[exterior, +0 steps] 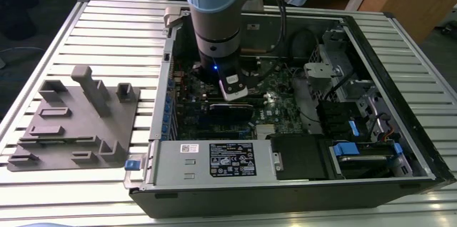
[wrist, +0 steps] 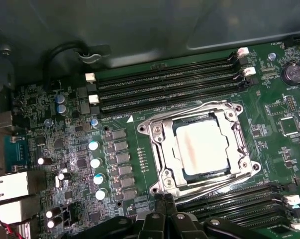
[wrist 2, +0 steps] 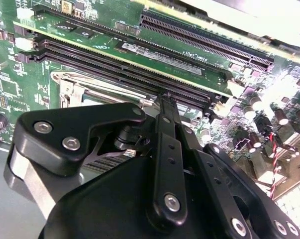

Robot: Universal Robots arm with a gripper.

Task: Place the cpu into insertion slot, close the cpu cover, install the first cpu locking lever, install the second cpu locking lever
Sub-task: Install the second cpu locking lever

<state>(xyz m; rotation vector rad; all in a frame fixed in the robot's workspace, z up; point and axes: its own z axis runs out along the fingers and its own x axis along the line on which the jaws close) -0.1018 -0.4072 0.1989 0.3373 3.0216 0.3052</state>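
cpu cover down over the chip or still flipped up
Down. In the first wrist view the cpu cover lies flat around the cpu, its silver top showing through the cut-out.

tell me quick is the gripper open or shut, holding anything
gripper: shut, fingertips together, nothing held, beside the cpu cover.
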